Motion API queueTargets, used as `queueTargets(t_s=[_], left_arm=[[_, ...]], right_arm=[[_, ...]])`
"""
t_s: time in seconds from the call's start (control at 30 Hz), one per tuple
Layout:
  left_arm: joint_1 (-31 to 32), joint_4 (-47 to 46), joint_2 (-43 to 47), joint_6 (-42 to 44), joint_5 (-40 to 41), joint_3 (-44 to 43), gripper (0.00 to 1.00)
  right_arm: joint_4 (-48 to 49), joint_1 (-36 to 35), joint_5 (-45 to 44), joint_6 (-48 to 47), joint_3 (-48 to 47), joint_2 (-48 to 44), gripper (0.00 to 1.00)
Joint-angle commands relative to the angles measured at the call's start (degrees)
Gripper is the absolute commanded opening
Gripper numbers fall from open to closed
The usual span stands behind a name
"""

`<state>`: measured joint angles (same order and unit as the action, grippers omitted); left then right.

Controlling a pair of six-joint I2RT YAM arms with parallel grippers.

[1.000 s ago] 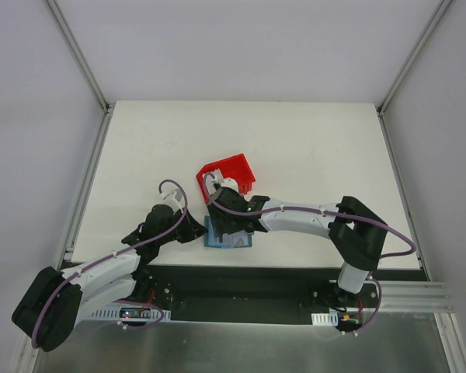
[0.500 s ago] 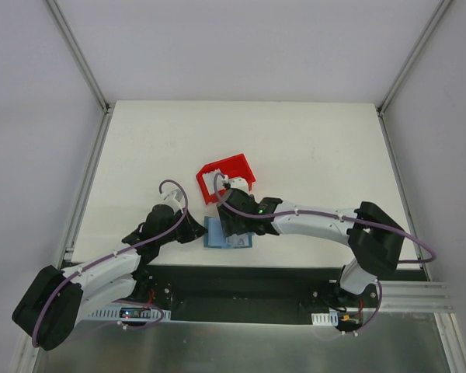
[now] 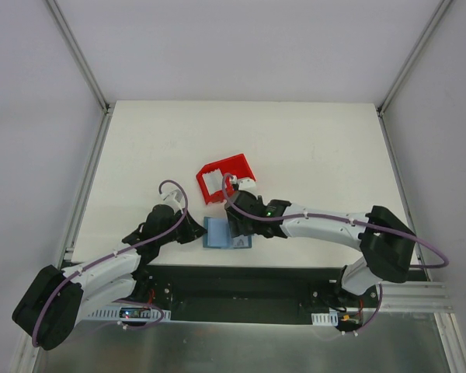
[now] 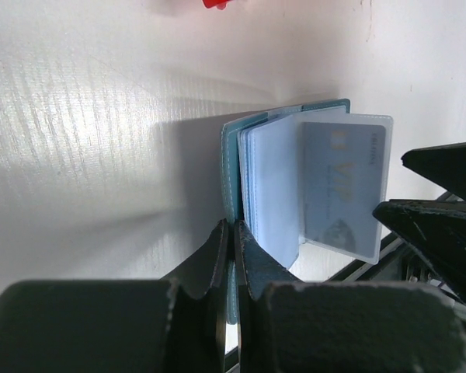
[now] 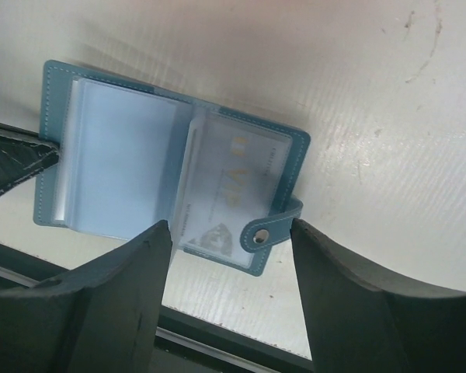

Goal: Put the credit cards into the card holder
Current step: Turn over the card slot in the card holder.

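The holder [image 5: 124, 163] is lying open on the desk [image 3: 295, 148], close to the near edge and just in front of the red bin [image 3: 234, 165]. Its teal cover is facing down and its pale blue sleeves are facing up.

The left end effector [image 4: 231, 231] is clamping shut on the left edge of the cover and pinning that side. Its fingers are meeting on the teal rim with no gap showing.

The right end effector [image 5: 229, 233] is hovering directly over the holder. Its jaws are standing wide apart and gripping nothing, with one finger showing on each side of the right-hand page in the wrist view. The fingertips are not touching the desk.

One card [image 5: 231, 186], pale with faint print, is sitting inside the clear sleeve on the right-hand page. The snap tab [image 5: 259, 235] is projecting from the cover's right edge beside it, unfastened.
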<state>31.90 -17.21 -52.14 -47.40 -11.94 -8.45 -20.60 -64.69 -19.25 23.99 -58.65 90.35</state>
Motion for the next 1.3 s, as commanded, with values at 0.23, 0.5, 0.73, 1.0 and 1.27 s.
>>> queueTargets(t_s=[0.23, 0.5, 0.73, 1.0, 1.27], left_arm=[[0.36, 0.25, -0.33, 0.38, 1.48, -0.25, 0.00], [0.36, 0.42, -0.42, 0.64, 1.57, -0.25, 0.00], [0.36, 0.51, -0.42, 0.55, 1.66, -0.25, 0.00], [0.36, 0.78, -1.03, 0.20, 2.80, -0.52, 0.00], [0.36, 0.95, -3.40, -0.06, 4.39, -2.18, 0.00]], right_arm=[[-3.74, 1.23, -1.93, 1.32, 3.02, -4.21, 0.64], [-5.77, 2.54, -1.94, 1.85, 3.37, -3.33, 0.63], [-5.42, 3.69, -1.76, -0.34, 1.18, -4.65, 0.63], [0.46, 10.36, 7.89, -8.24, -4.79, -5.71, 0.65], [1.80, 17.40, 20.81, -13.26, -16.74, 2.98, 0.72]])
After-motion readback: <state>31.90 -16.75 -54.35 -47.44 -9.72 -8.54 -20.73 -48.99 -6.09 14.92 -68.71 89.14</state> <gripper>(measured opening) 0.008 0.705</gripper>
